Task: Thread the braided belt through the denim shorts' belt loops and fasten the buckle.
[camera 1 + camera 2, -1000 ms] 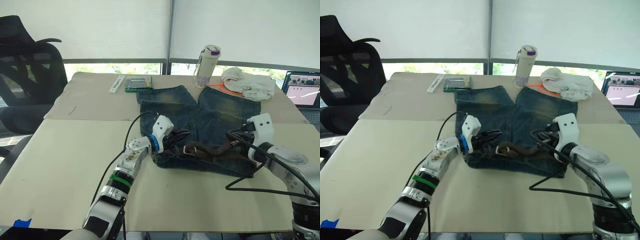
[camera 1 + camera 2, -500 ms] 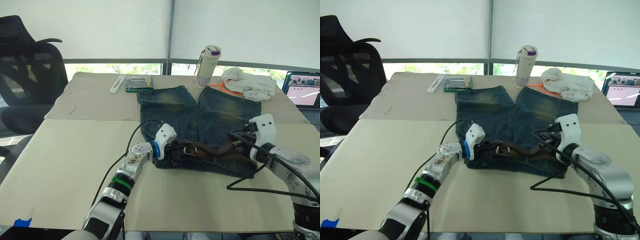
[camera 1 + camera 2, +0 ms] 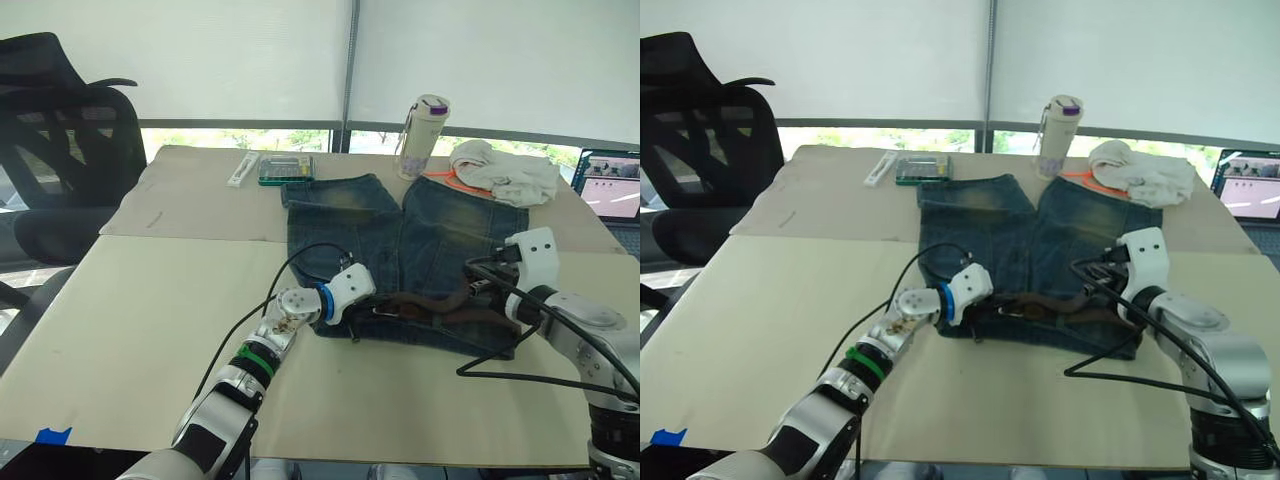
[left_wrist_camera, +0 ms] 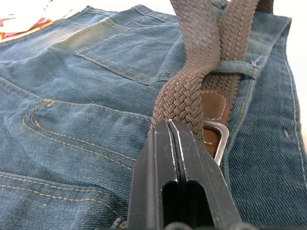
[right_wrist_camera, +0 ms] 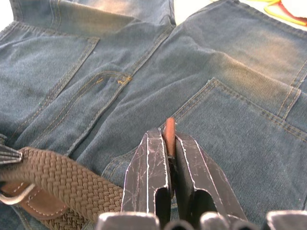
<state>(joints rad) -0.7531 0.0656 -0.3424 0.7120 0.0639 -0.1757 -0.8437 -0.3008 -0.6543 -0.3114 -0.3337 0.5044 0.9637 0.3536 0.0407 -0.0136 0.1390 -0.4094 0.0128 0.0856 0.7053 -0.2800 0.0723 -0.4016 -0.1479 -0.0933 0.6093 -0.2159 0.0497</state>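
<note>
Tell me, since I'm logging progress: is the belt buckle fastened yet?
Not fastened. The left wrist view shows the braided belt through the buckle frame, not yet pulled tight.

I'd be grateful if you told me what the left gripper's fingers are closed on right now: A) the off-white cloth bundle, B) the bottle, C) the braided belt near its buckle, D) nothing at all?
C: in the left wrist view the left gripper pinches the braided belt right beside the buckle, over the denim shorts.
</note>
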